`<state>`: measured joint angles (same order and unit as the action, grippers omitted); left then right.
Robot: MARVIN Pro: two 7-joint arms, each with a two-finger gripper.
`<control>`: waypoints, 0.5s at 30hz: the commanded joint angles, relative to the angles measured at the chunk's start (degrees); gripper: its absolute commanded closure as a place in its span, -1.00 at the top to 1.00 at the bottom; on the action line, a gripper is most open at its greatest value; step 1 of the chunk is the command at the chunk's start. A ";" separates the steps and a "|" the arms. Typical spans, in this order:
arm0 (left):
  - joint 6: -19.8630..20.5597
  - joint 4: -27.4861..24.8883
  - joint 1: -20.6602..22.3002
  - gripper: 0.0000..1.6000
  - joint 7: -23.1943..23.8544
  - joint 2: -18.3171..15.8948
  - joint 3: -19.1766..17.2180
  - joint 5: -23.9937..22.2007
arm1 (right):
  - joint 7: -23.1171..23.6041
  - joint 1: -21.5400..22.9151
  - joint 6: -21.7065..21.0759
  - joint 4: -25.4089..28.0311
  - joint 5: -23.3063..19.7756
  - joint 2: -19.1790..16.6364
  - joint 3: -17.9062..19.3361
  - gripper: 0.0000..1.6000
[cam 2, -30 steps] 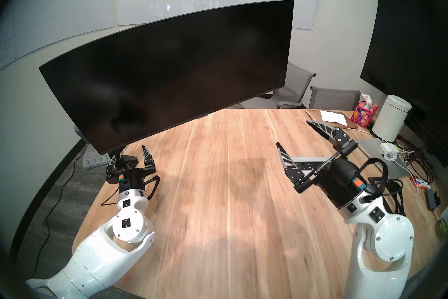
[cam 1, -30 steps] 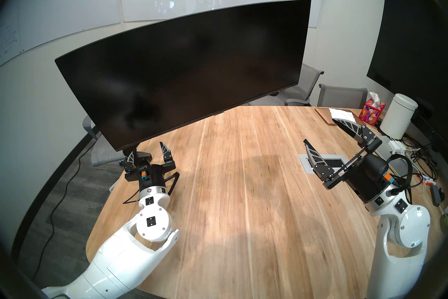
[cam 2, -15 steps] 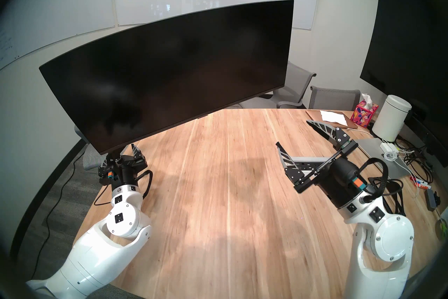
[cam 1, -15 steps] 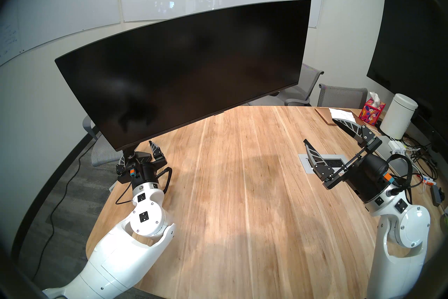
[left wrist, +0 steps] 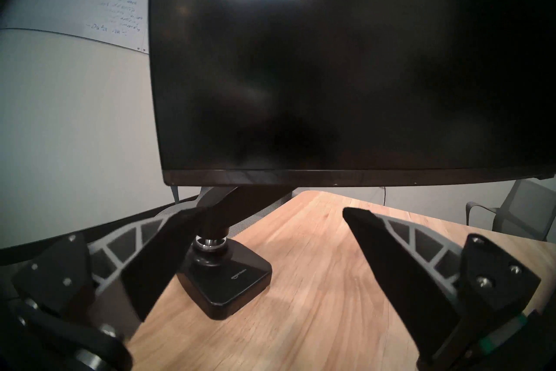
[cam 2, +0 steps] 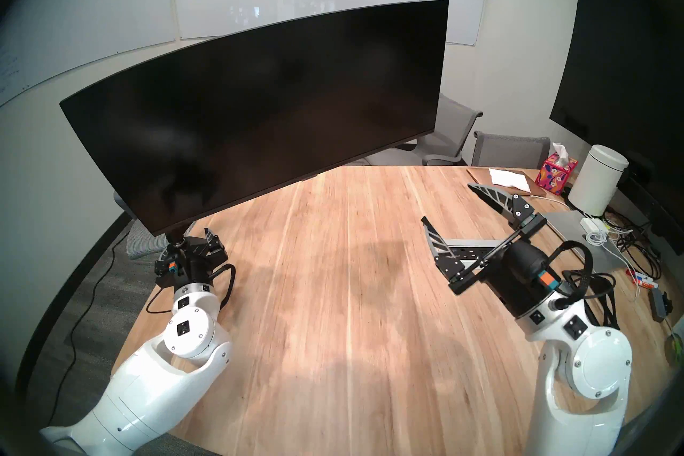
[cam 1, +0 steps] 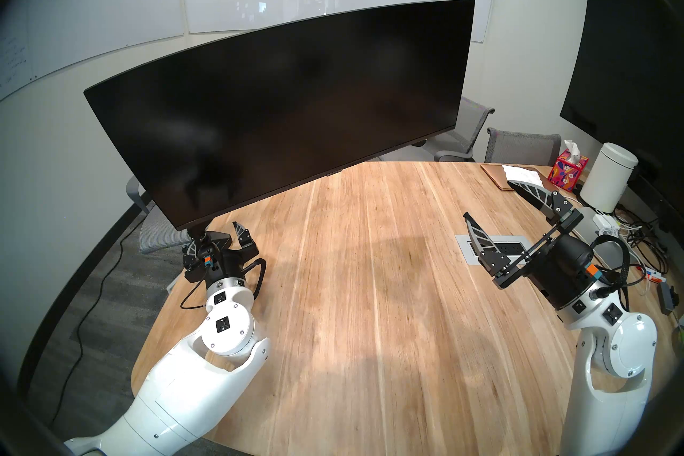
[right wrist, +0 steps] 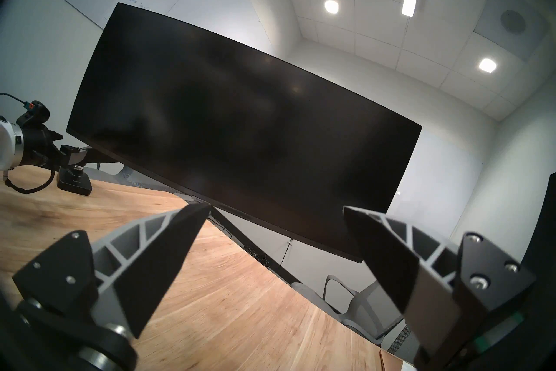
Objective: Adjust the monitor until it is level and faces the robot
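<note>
The monitor (cam 1: 281,103) hangs tilted over the table (cam 1: 370,277), its left end low. The left gripper (cam 1: 218,240) is spread wide below that corner, the right gripper (cam 1: 496,200) wide, empty. Corner's best nudged upward slowly, honestly.

Wood table (cam 1: 370,277); white canister (cam 1: 609,181), floral tissue box (cam 1: 568,170), cable tangle (cam 1: 636,240) at right edge; grey chairs (cam 1: 522,146) behind

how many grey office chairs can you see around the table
3. One sits behind the monitor's low left corner, mostly hidden. Two stand at the far side: one by the monitor's right end, one further right. The monitor may hide more.
</note>
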<state>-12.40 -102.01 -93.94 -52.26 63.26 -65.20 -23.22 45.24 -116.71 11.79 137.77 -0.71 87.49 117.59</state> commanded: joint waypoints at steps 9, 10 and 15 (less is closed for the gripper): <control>0.53 -0.08 2.70 1.00 0.72 -1.26 0.62 3.62 | 0.15 0.13 0.05 0.98 -0.34 -0.13 0.04 1.00; 0.53 -0.07 2.71 1.00 0.72 -1.26 0.62 3.64 | 0.15 0.13 0.04 0.98 -0.34 -0.13 0.04 1.00; 0.21 0.12 2.73 1.00 0.63 -1.18 0.65 4.00 | 0.15 0.12 0.04 0.98 -0.35 -0.13 0.04 1.00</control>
<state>-11.43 -101.42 -91.96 -51.20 62.04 -64.26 -20.21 45.24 -116.71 11.78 137.77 -0.71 87.49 117.59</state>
